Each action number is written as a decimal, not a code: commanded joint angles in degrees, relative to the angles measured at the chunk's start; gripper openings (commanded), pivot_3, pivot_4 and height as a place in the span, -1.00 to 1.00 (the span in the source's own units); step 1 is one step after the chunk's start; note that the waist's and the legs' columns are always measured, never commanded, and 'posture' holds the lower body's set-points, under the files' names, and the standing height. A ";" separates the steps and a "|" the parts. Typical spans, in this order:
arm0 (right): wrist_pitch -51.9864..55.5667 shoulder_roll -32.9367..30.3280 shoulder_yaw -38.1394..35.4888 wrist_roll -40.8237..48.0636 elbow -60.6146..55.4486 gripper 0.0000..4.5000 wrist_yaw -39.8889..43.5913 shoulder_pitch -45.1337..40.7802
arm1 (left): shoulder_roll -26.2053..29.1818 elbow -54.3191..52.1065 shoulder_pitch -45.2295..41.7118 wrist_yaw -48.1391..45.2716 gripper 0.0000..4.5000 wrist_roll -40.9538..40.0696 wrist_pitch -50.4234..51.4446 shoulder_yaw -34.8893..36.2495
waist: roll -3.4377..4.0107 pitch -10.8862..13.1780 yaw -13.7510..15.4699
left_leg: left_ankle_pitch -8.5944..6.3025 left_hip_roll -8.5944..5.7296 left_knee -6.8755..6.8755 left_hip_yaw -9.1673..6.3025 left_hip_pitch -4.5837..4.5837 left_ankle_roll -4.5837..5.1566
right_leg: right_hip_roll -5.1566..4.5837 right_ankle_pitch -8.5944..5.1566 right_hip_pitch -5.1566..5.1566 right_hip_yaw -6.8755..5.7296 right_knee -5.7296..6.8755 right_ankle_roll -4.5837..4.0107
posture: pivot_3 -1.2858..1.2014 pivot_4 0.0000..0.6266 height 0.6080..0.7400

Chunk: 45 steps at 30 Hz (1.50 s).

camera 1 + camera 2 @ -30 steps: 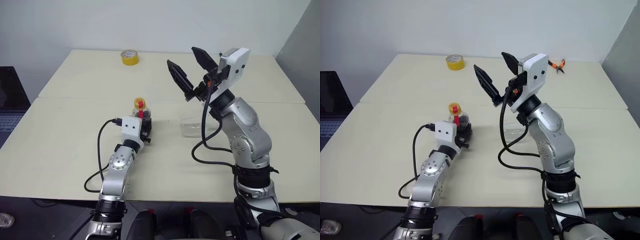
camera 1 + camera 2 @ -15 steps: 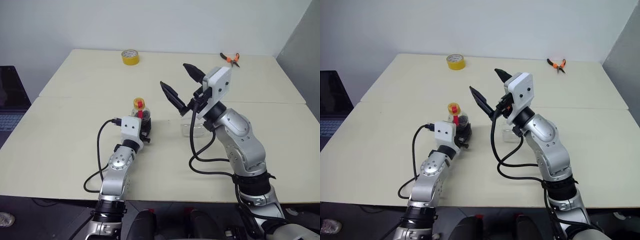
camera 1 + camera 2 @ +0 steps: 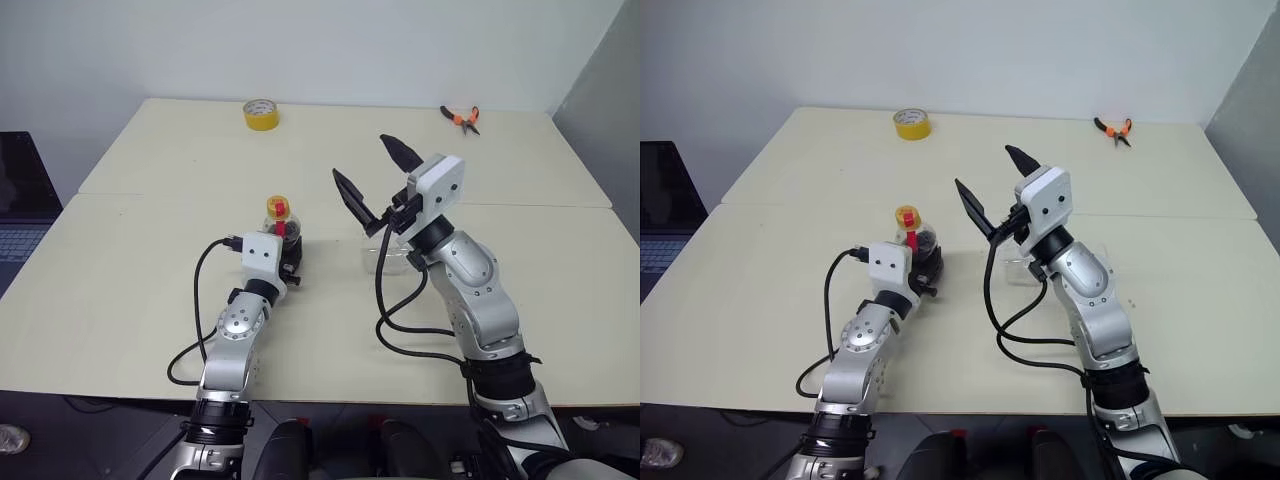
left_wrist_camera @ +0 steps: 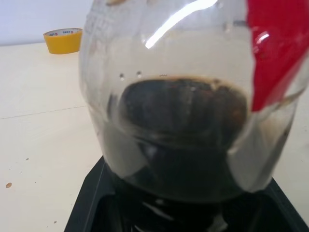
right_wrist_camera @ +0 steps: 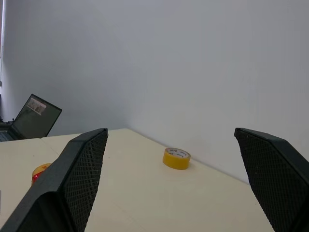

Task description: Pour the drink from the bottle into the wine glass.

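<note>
While left gripper point(image 3: 288, 250) clamps the bottle point(image 3: 280, 228) upright on the table point(image 3: 130, 290), cap on.
Right gripper point(image 3: 372, 182) spread wide, empty, raised above the wine glass point(image 3: 385, 256); I'd uncap first, tilt slowly.

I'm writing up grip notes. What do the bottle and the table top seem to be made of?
The bottle looks like thin clear plastic with a glossy skin: bright streaks of light run across its rounded wall and the dark drink shows through. The table looks like a smooth, matte, cream laminate or painted board; which of the two cannot be told.
</note>
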 commanded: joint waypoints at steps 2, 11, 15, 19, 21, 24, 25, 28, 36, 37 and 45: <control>-1.45 0.17 -0.38 1.06 -1.39 1.00 0.85 1.21 | 0.73 -3.44 -1.00 -0.34 -0.19 -0.61 -1.14 0.78 | 0.00 0.00 0.00 | 0.00 0.00 0.00 0.00 0.01 0.00 | 0.00 0.00 0.00 0.00 0.00 0.00 | 0.03 -0.52 1.00; 1.84 -2.80 -0.04 5.03 -4.97 1.00 6.48 7.69 | 10.38 -3.86 -4.69 -18.48 -0.19 -11.18 2.78 1.91 | 0.01 0.01 0.07 | 0.00 0.01 0.00 -0.02 0.02 -0.01 | 0.01 0.00 0.02 -0.04 0.03 0.00 | 0.03 -0.52 1.00; 4.14 -7.54 -0.83 8.35 -7.67 1.00 11.35 13.96 | 16.66 -5.65 -6.01 -29.36 -0.19 -18.91 8.64 2.73 | 0.02 0.02 0.10 | 0.00 0.00 0.02 -0.03 0.02 -0.01 | 0.00 0.00 0.10 -0.05 -0.08 0.00 | 0.03 -0.52 1.00; 4.73 -10.93 -1.95 10.58 -9.38 1.00 13.78 18.40 | 21.79 -7.99 -5.88 -38.34 -0.19 -25.61 15.94 1.65 | 0.09 0.11 -0.02 | 0.00 0.01 -0.01 -0.03 0.03 0.00 | 0.01 -0.01 0.11 -0.04 -0.13 0.00 | 0.03 -0.52 1.00; 5.32 -11.89 -1.98 11.53 -10.10 1.00 14.59 19.50 | 23.37 -8.90 -5.43 -40.95 -0.19 -26.88 17.75 0.81 | 0.11 0.15 -0.12 | 0.00 0.00 0.00 -0.03 0.06 0.00 | 0.01 -0.01 0.11 -0.03 -0.08 0.00 | 0.03 -0.52 1.00; 8.41 -15.92 -1.62 15.02 -12.58 1.00 19.34 22.66 | 26.18 -11.32 -4.06 -46.84 -0.19 -27.46 18.61 -2.36 | 0.12 0.15 -0.13 | 0.00 0.03 -0.01 -0.03 0.12 0.00 | 0.04 -0.01 0.14 -0.03 -0.05 0.00 | 0.03 -0.52 1.00; 8.65 -16.88 -1.45 15.06 -12.96 1.00 19.96 23.19 | 26.43 -11.74 -3.86 -47.72 -0.19 -27.61 18.84 -3.03 | 0.13 0.16 -0.12 | 0.00 0.02 -0.02 -0.04 0.12 0.00 | 0.04 -0.01 0.15 -0.03 -0.07 0.00 | 0.03 -0.52 1.00; 9.76 -18.89 -1.18 15.73 -13.58 1.00 21.37 23.86 | 25.66 -12.01 -3.42 -48.48 -0.19 -27.59 18.18 -4.40 | 0.12 0.18 -0.02 | 0.00 0.01 -0.01 -0.01 0.11 0.01 | 0.04 -0.01 0.16 0.01 -0.12 0.00 | 0.03 -0.52 1.00; 13.07 -20.89 -3.62 19.34 -14.73 1.00 22.24 24.17 | 24.62 -8.56 -1.81 -49.18 -0.19 -24.28 12.21 -5.71 | 0.12 0.19 -0.02 | -0.01 0.02 0.00 -0.02 0.12 0.01 | 0.05 -0.01 0.16 0.02 -0.09 0.00 | 0.03 -0.52 1.00; 14.51 -21.37 -4.44 21.09 -15.54 1.00 22.42 24.18 | 24.19 -7.47 -1.64 -48.93 -0.19 -23.50 10.79 -5.84 | 0.13 0.20 0.03 | -0.01 0.02 0.00 -0.02 0.12 0.01 | 0.05 -0.01 0.16 0.03 -0.09 0.00 | 0.03 -0.52 1.00; 25.94 -22.37 -7.03 31.01 -24.60 1.00 16.49 19.66 | 21.84 -3.40 -1.47 -49.43 -0.19 -18.64 3.56 -8.45 | 0.13 0.23 0.07 | -0.01 0.03 0.01 -0.03 0.12 0.02 | 0.04 -0.01 0.16 0.01 -0.07 0.00 | 0.03 -0.52 1.00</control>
